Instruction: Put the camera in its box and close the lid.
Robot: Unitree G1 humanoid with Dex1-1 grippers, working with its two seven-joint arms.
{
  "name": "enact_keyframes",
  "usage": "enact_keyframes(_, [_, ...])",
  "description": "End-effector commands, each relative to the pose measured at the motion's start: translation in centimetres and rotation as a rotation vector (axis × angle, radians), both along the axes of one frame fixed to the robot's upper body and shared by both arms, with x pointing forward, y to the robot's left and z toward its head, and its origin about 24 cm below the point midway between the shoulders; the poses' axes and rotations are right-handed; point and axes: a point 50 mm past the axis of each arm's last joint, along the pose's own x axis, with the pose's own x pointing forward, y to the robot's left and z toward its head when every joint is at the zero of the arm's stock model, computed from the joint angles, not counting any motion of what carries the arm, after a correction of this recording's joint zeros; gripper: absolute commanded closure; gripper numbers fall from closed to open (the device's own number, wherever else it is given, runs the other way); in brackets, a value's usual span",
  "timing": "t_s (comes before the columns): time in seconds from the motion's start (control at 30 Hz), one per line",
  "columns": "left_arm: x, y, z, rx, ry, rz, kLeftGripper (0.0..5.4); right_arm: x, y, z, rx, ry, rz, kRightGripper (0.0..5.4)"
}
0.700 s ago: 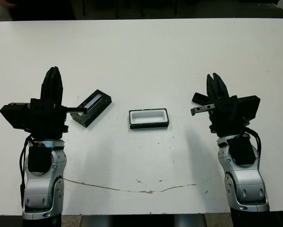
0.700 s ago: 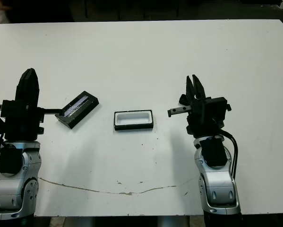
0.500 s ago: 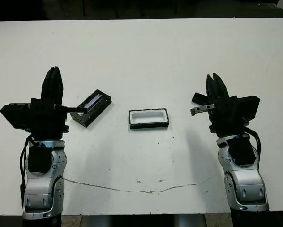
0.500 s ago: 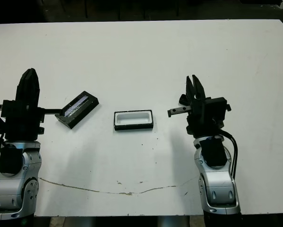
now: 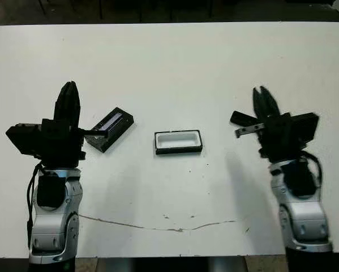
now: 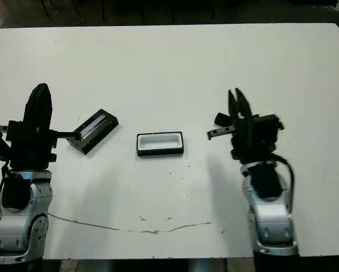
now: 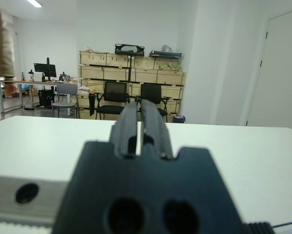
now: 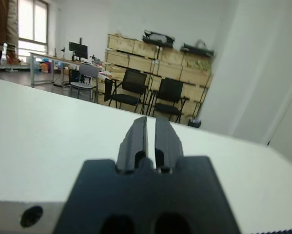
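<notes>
Camera (image 5: 243, 119) lies flat on the white table (image 5: 175, 62), just beside the right gripper (image 5: 264, 93), partly hidden behind it. Box (image 5: 178, 141) sits open mid-table, white lining up. Lid (image 5: 109, 128) lies angled to its left, near the left gripper (image 5: 69, 89). Both grippers' fingers nearly together, holding nothing.
</notes>
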Motion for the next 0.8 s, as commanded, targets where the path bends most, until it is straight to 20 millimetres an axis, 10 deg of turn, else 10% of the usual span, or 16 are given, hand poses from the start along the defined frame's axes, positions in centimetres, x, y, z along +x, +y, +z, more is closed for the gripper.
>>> enact_keyframes(0.03, [-0.2, 0.4, -0.6, -0.012, 0.040, 0.016, 5.40, 0.8, -2.3, 1.6, -0.066, 0.035, 0.029, 5.40])
enact_keyframes(0.3, [-0.3, 0.6, -0.7, -0.007, 0.045, 0.023, 5.40, 3.7, -7.8, 3.8, -0.185, 0.276, 0.182, 4.78])
enact_keyframes(0.8, [-0.3, 0.8, -1.3, 0.003, 0.044, 0.011, 5.40, 5.7, -10.9, 2.1, -0.222, 0.610, 0.420, 2.15])
